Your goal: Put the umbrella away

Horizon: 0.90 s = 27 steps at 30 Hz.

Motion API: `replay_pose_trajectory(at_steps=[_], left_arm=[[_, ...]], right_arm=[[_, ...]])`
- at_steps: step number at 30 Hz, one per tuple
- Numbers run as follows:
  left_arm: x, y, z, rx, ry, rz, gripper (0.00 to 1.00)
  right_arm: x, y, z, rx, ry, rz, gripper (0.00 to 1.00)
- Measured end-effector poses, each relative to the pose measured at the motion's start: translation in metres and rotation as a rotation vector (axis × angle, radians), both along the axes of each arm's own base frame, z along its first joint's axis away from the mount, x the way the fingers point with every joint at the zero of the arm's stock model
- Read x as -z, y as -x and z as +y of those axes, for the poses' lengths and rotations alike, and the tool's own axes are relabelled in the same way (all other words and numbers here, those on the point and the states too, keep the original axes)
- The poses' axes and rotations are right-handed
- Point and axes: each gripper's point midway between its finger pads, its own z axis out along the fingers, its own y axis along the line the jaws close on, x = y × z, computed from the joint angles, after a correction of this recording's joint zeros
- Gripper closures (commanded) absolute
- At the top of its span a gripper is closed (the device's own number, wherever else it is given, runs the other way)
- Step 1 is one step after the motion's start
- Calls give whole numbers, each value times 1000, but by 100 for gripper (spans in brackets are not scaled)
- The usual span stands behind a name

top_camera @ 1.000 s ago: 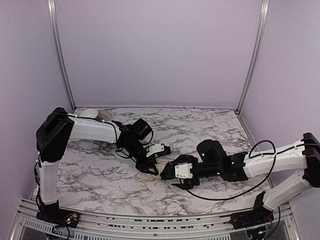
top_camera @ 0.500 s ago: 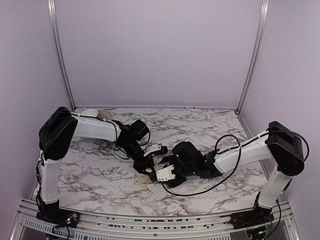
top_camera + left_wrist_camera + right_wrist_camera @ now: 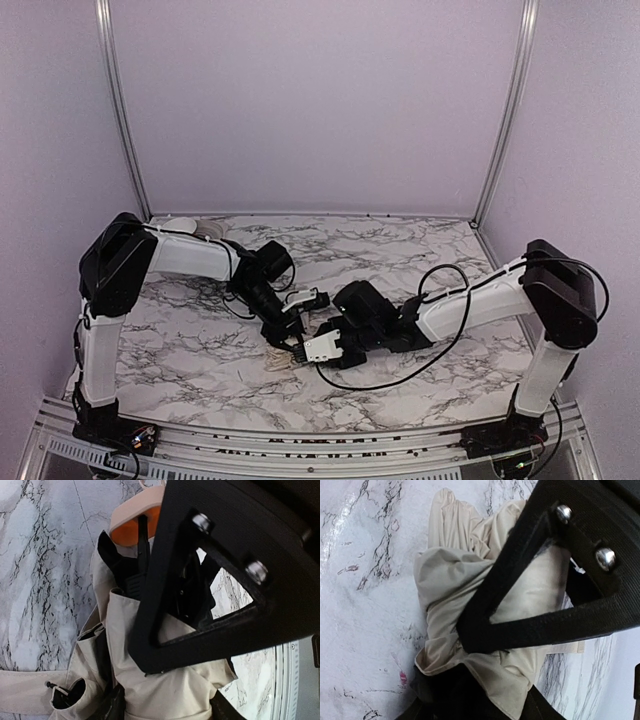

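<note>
The umbrella [image 3: 290, 355] lies folded on the marble table [image 3: 400, 250], a bundle of cream fabric between the two arms. My left gripper [image 3: 286, 338] comes at it from the back left, my right gripper [image 3: 312, 348] from the right. In the left wrist view the cream canopy [image 3: 165, 685] fills the gap between my left gripper's [image 3: 167, 709] jaws, with the tan wooden knob [image 3: 131, 515] beyond them. In the right wrist view crumpled canopy fabric [image 3: 450, 575] sits pressed between my right gripper's [image 3: 479, 705] jaws. The shaft is mostly hidden.
A white round object [image 3: 185, 228] and a grey ribbed piece [image 3: 212, 233] sit at the back left behind the left arm. The right arm's black cable [image 3: 430, 372] loops over the table in front. Metal posts [image 3: 120, 120] frame the purple walls.
The right arm swung left and reached in to the umbrella, and its jaws narrowed onto the fabric. The left gripper shifted slightly, staying on the bundle.
</note>
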Motion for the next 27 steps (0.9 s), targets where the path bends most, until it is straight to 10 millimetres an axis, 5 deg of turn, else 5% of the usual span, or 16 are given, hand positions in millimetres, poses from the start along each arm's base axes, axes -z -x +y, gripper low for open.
replay_pose_trajectory(at_steps=[2, 3, 11, 17, 21, 25, 27], left_arm=[[0, 0, 3, 4, 5, -1, 5], [0, 0, 4, 4, 6, -2, 1], [-24, -12, 37, -141, 58, -207, 1], [-68, -18, 60, -260, 201, -508, 1], [-81, 5, 56, -215, 227, -707, 1], [-69, 38, 48, -106, 207, -807, 1], [-64, 39, 49, -82, 181, -851, 1]], right_arm=[[-1, 0, 3, 1, -6, 22, 78], [-1, -1, 3, 4, -9, 32, 80], [-3, -14, 8, 54, -47, 202, 92], [-1, -16, 8, 84, -65, 361, 95], [0, -17, 10, 93, -89, 480, 96], [-1, -18, 12, 90, -110, 589, 97], [-2, -19, 11, 82, -121, 645, 97]])
